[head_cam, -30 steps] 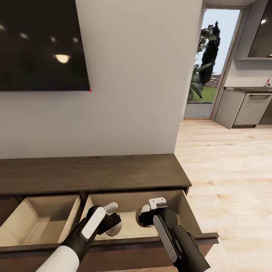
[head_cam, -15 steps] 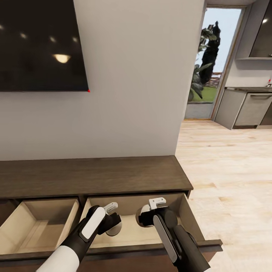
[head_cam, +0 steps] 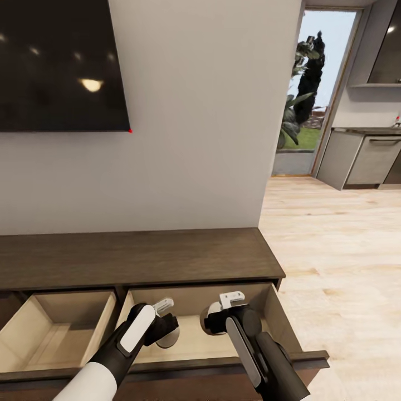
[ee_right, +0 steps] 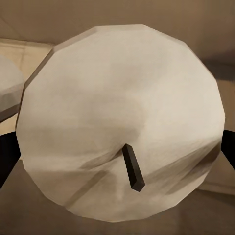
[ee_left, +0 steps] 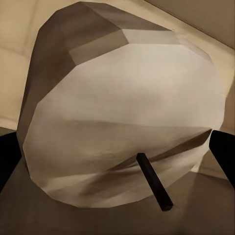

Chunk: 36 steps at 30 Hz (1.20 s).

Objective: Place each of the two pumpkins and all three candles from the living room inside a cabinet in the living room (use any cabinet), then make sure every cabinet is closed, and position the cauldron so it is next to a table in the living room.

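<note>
I have both arms reaching down into the right-hand open drawer of the long, low dark-brown wood cabinet (head_cam: 139, 257). 2 drawers stand pulled out, their pale beige insides showing.

Left gripper (head_cam: 167, 328): its fingers hold a short round white candle (ee_left: 122, 122) with a dark wick, seen close in the left wrist view, just above the drawer floor.

Right gripper (head_cam: 214, 318): its fingers hold a second short round white candle (ee_right: 120, 127), also over the pale drawer floor. The edge of the first candle shows beside it.

Black wall-mounted TV screen (head_cam: 61, 64) above the cabinet; light wood floor (head_cam: 334, 250) to the right.
</note>
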{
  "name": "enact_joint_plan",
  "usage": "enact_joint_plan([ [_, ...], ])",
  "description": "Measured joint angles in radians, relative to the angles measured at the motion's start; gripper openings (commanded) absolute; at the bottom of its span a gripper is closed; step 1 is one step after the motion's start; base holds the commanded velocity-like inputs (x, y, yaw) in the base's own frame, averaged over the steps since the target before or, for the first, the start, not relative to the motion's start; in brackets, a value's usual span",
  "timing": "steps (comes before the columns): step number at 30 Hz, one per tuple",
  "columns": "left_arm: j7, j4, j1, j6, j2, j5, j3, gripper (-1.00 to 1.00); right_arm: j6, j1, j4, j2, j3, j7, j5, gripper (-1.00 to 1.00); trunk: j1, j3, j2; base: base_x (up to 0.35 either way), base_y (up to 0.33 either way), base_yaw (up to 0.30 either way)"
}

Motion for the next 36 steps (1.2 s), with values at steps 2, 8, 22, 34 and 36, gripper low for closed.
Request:
enact_joint_plan([
  [2, 0.0, 0.0, 0.0, 0.0, 0.0, 0.0, 0.0, -1.0, 0.0, 0.0, 0.0, 0.0, 0.0, 0.0, 0.0, -1.0, 0.008, -0.006, -0.014, 0.0, 0.0, 0.0],
  [8, -0.002, 0.0, 0.0, 0.0, 0.0, 0.0, 0.0, -1.0, 0.0, 0.0, 0.0, 0.0, 0.0, 0.0, 0.0, -1.0, 0.031, -0.025, -0.056, 0.0, 0.0, 0.0],
  [22, -0.003, 0.0, 0.0, 0.0, 0.0, 0.002, 0.0, -1.0, 0.001, 0.0, 0.0, 0.0, 0.0, 0.0, -0.001, -1.0, 0.042, -0.034, -0.077, 0.033, 0.0, 0.0],
  [34, -0.002, 0.0, 0.0, 0.001, 0.0, 0.001, 0.0, -1.0, 0.003, 0.0, 0.0, 0.0, 0.0, 0.0, 0.001, -1.0, 0.042, -0.035, -0.077, 0.063, 0.0, 0.0],
  [36, -0.002, 0.0, 0.0, 0.001, 0.0, 0.002, 0.0, -1.0, 0.004, 0.0, 0.0, 0.0, 0.0, 0.0, 0.001, -1.0, 0.042, -0.035, -0.077, 0.016, 0.0, 0.0],
])
